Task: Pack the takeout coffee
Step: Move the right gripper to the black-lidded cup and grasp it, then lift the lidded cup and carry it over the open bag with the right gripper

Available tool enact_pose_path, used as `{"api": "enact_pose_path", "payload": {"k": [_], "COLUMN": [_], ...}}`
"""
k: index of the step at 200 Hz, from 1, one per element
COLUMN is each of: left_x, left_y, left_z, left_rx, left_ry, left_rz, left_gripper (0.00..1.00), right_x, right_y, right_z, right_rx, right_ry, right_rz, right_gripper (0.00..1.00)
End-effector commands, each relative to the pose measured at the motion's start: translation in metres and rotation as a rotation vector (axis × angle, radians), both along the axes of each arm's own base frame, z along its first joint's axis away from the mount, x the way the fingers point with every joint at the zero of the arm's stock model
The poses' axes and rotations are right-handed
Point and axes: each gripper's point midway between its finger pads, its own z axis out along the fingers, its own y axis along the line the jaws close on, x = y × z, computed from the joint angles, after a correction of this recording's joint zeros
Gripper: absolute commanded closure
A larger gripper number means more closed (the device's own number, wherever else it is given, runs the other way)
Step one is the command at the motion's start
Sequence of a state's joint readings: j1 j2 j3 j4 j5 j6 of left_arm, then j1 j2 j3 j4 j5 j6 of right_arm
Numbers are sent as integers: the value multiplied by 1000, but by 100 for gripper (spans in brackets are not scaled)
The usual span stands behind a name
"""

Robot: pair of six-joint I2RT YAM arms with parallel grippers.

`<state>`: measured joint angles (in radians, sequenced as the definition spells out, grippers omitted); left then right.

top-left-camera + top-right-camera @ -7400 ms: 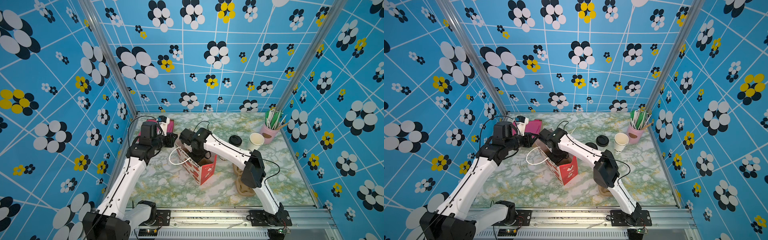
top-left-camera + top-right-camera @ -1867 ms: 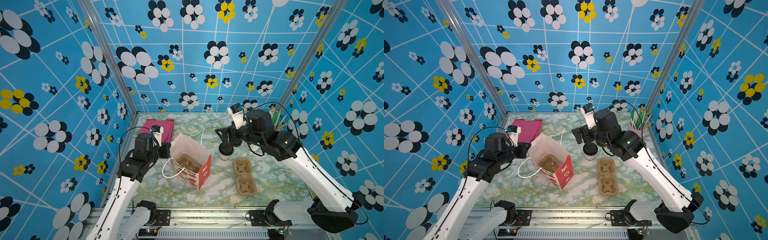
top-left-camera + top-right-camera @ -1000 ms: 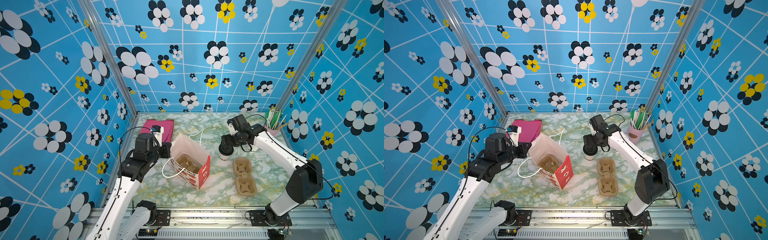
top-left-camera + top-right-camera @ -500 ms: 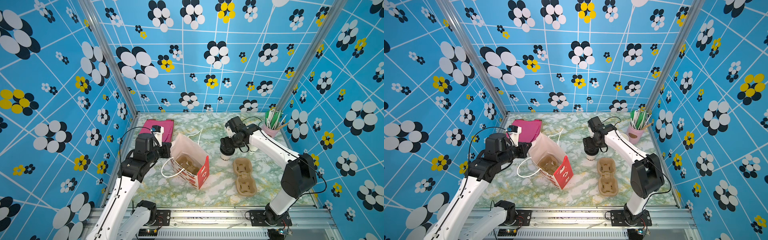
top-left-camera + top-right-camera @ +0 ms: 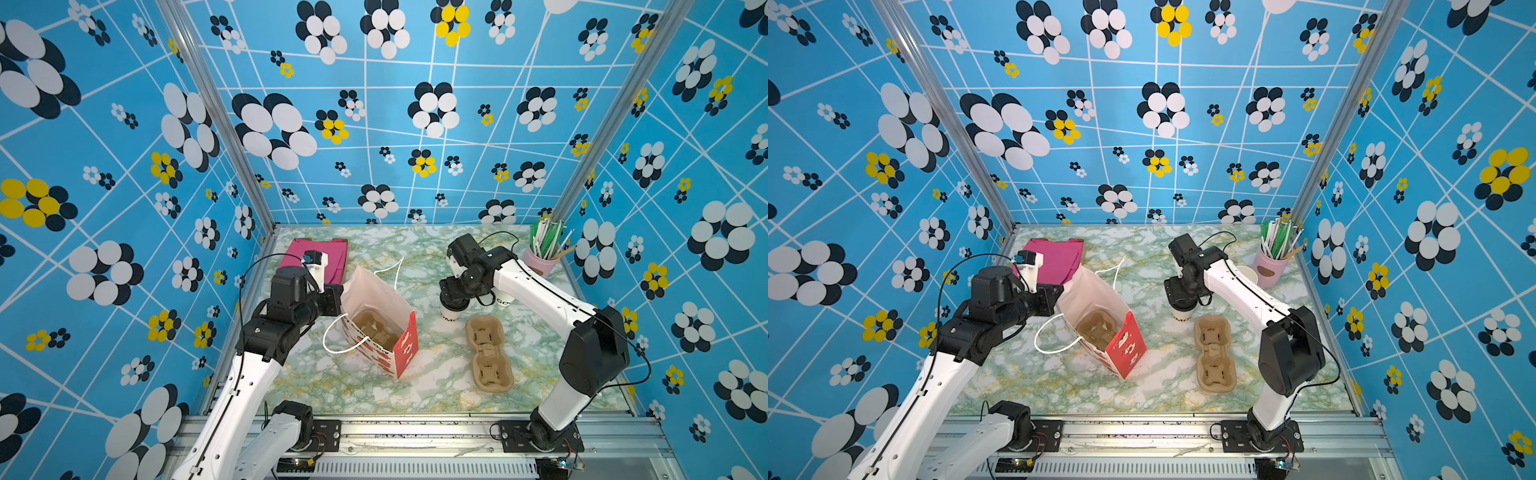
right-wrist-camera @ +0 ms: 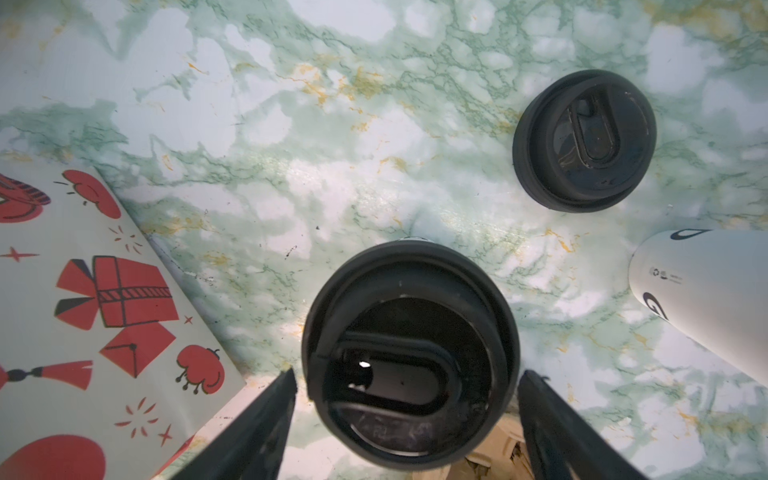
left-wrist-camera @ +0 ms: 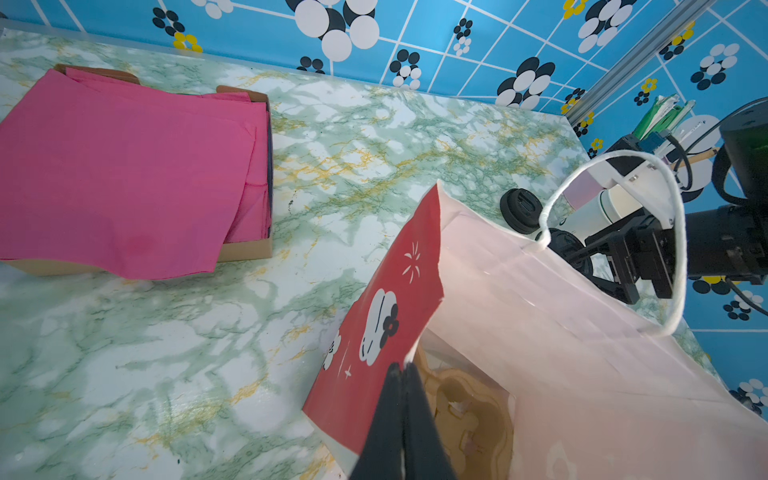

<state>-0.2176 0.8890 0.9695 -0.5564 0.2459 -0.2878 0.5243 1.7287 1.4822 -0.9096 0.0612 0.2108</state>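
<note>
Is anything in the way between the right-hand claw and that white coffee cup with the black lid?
Nothing visible. The right gripper is directly above the white paper cup with round black plastic lid, its open jaws flanking the lid.

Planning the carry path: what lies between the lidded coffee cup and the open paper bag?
Nothing: only bare marble tabletop separates the takeout coffee from the paper bag, as both top views show.

Takeout coffee (image 5: pixel 451 316) in matt white paper and black plastic, smooth paper bag (image 5: pixel 374 297), rough pulp carrier (image 5: pixel 487 353)
</note>
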Motion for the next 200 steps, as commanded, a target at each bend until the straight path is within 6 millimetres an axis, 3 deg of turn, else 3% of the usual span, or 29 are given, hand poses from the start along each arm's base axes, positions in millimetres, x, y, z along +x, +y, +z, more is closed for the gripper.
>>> {"api": "enact_pose_path", "payload": {"k": [1, 65, 157, 200], "left_x": [-6, -8, -8, -8], "left_y": [-1, -1, -1, -1], "left_z": [-26, -29, -32, -31], "left_rx": [16, 17, 11, 10], "left_ry": [88, 91, 94, 94], "left_rz": [-7, -5, -4, -2], "left_gripper": [100, 100, 100, 100], "right_x": [-1, -1, -5, -5], "right_y": [-2, 1, -6, -5], "right_z": [0, -9, -26, -26], "right_rx": [-29, -38, -144, -144], "right_ry": [13, 31, 58, 55], "right_rz": [-8, -2, 23, 26], "right_gripper": [16, 25, 24, 29]}}
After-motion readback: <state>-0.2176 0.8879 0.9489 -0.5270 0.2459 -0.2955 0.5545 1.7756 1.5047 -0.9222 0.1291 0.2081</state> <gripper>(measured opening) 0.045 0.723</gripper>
